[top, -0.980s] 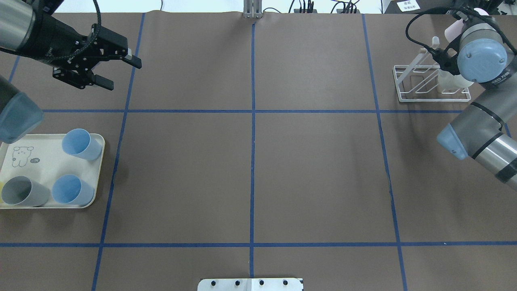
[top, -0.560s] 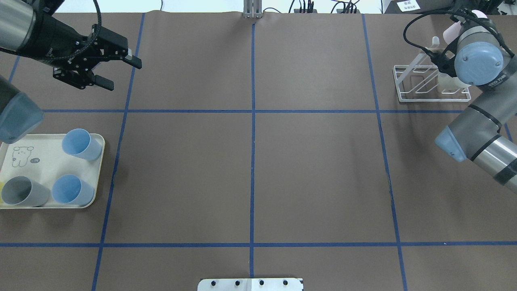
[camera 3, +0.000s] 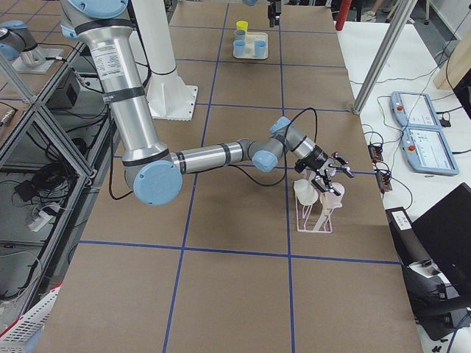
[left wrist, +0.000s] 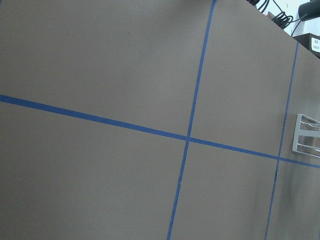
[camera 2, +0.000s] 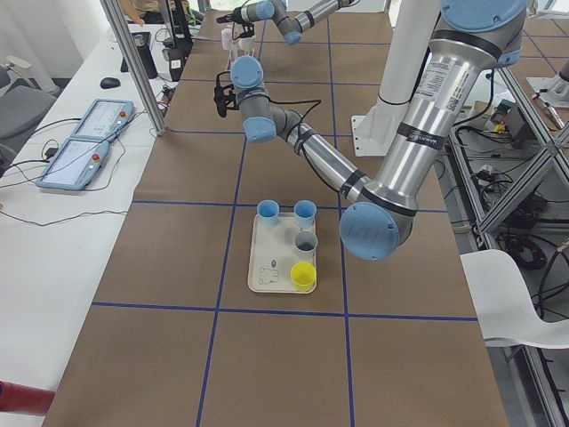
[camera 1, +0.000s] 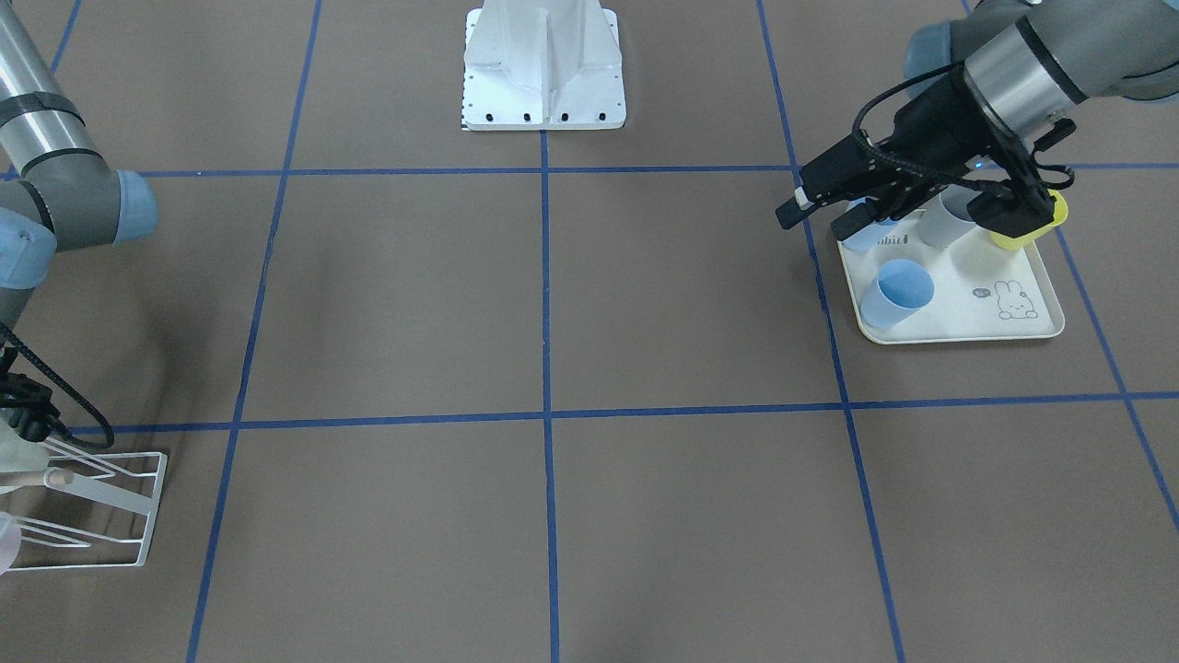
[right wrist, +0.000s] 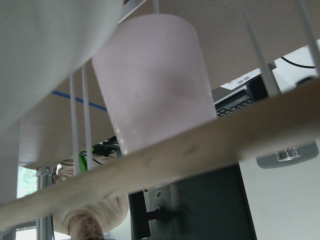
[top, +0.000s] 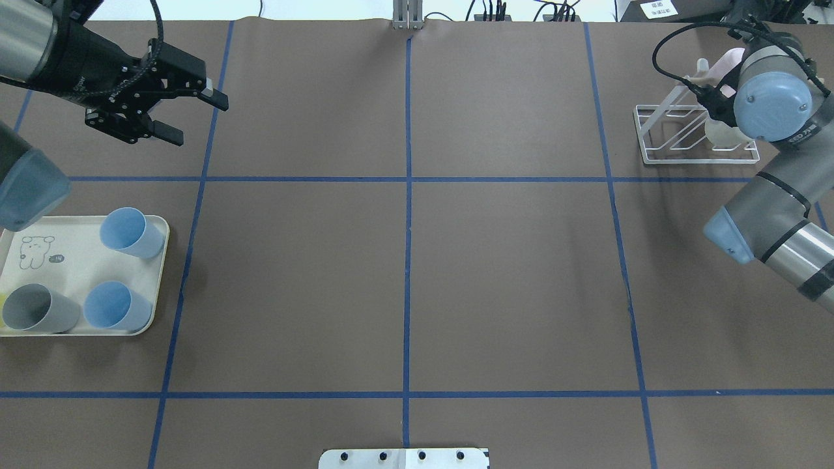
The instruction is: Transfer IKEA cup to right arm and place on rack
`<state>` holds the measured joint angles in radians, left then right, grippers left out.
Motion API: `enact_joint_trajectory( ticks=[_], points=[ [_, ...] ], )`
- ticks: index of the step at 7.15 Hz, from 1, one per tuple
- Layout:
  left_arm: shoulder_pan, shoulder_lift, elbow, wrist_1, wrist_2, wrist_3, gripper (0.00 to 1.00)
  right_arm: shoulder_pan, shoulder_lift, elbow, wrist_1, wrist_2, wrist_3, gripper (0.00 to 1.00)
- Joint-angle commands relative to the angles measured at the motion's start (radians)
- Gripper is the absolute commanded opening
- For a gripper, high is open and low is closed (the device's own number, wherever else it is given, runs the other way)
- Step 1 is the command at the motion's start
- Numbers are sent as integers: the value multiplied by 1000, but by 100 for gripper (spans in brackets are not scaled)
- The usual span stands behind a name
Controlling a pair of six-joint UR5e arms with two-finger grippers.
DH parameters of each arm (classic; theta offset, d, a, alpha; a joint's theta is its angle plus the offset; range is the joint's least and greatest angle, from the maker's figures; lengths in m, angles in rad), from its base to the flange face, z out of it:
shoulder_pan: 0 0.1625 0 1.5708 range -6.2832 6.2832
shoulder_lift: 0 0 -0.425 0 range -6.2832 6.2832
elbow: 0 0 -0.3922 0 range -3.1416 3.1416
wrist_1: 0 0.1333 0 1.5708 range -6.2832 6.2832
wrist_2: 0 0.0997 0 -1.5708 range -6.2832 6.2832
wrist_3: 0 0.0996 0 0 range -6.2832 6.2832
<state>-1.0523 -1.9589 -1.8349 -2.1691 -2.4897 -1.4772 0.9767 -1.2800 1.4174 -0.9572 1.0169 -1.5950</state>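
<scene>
The right arm leans over the rack, where a whitish cup sits among the wires under the wrist, near a pink cup by the dowel. The right gripper is open and does not grip it. The left gripper hangs spread and empty, apart from the tray. The cup looks like light, stiff plastic, smooth and probably slick. A pinch across its wall near the rim seems safest.

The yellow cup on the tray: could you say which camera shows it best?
Exterior left: the yellow cup stands whole on the tray. Front-facing, the left arm hides part; overhead shows an edge sliver; exterior right, a speck.
</scene>
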Motion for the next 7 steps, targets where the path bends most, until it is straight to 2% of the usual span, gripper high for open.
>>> enact_joint_trajectory(
  ticks=[1, 2, 4, 5, 7],
  points=[
    [0, 0, -1, 0, 0, 0, 100, -1, 10, 33, -3, 6, 4, 99],
    [-8, 0, -1, 0, 0, 2, 100, -1, 16, 70, -8, 14, 12, 99],
    [-30, 12, -3, 2, 0, 58, 100, 2, 16, 145, -14, 86, 135, 99],
    [-55, 49, -4, 3, 0, 137, 100, 4, 7, 191, -17, 130, 249, 99],
    [-124, 142, -4, 2, 2, 335, 100, 7, -1, 308, -114, 245, 555, 99]
  ],
)
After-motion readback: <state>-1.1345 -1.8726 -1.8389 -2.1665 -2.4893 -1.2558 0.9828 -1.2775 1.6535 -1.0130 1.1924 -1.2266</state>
